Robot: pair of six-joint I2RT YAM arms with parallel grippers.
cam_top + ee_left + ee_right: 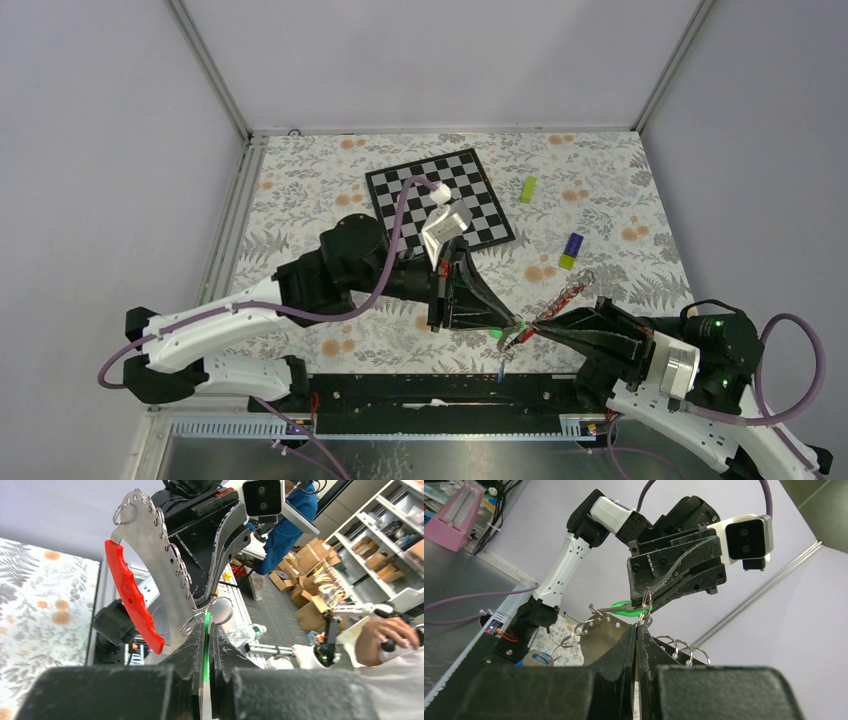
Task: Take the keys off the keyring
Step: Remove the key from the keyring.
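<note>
Keyring [562, 297] hangs in mid-air between your two grippers, at about 5 o'clock from the chessboard [440, 200] in the overhead view. Your left arm stretches across toward 3 o'clock with its elbow bent. The left gripper [497, 325] is clamped on the green key [205, 652], which shows as a green sliver between the fingers. Your right arm reaches in toward 9 o'clock. The right gripper [535, 328] is pinched tight on the keyring's curved metal plate [606, 630], nearly tip to tip with the left one. From the right fingertips, the plate's red strip [131, 597] and its row of small rings [176, 562] run off toward 1 o'clock in the overhead view. A blue key [499, 378] dangles below the meeting point, over the black base rail [430, 390].
</note>
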